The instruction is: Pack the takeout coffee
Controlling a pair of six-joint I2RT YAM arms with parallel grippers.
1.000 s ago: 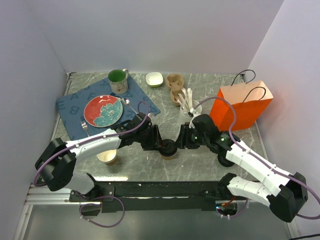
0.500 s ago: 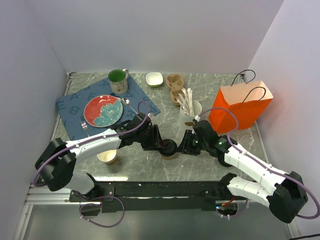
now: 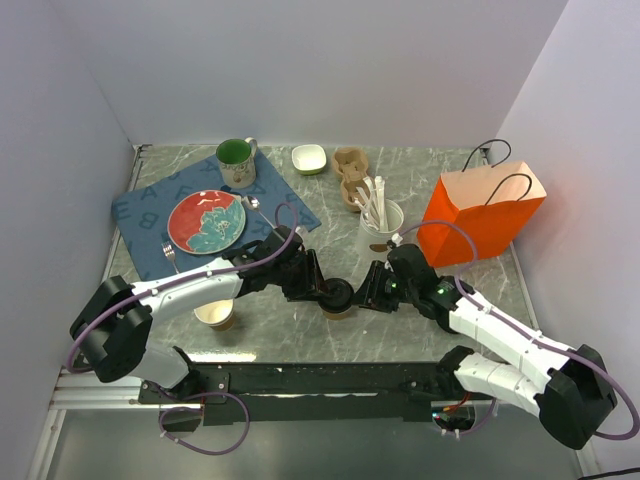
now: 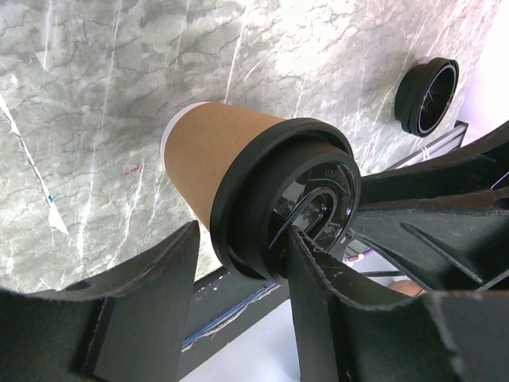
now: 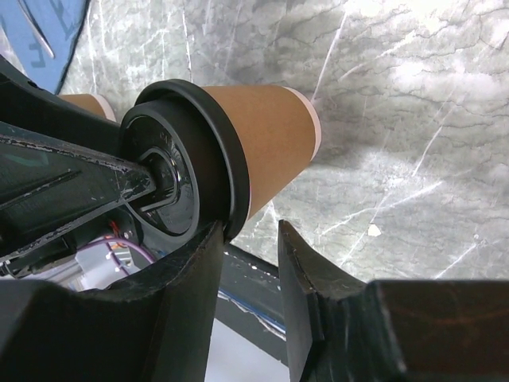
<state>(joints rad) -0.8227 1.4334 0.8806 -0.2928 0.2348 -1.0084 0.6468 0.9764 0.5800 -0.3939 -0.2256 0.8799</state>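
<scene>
Finding the coffee [image 3: 338,297] upright on the desk [image 3: 420,165], near the front middle, hemmed in from both sides by the pincers. Brown paper wall, black lid pressed on. Raised lettering moulded into the lid top, too blurred to read.

Left pincer [image 4: 242,239] half spread at the lid: one finger just outside the rim, the other lying across the lid top. Cannot tell whether gripping or only touching. Right pincer [image 5: 248,231] fairly narrow, jaws apart, only desk and black rail [image 3: 330,380] showing in the gap, lid rim just at the tips and close against one finger.

Dark blue capital letters printed over the blue mat [image 3: 140,235] at back left, too small to read with any surety. On the mat: red and teal plate [image 3: 205,221], fork [image 3: 168,256], spoon [image 3: 258,208], and a mug [image 3: 236,160] with a green inside at its far corner. Further along the back: small white bowl [image 3: 309,158], pulp carrier [image 3: 350,178], white cup [image 3: 375,240] of stirrers, then an orange bag [image 3: 480,215] standing open at the right. Tan cup [image 3: 215,315] at front left, beside the left arm.

Grey-green marbled desk, veined in white, lightly speckled. Plain pale walls [image 3: 300,70] closing off left, back and right.
</scene>
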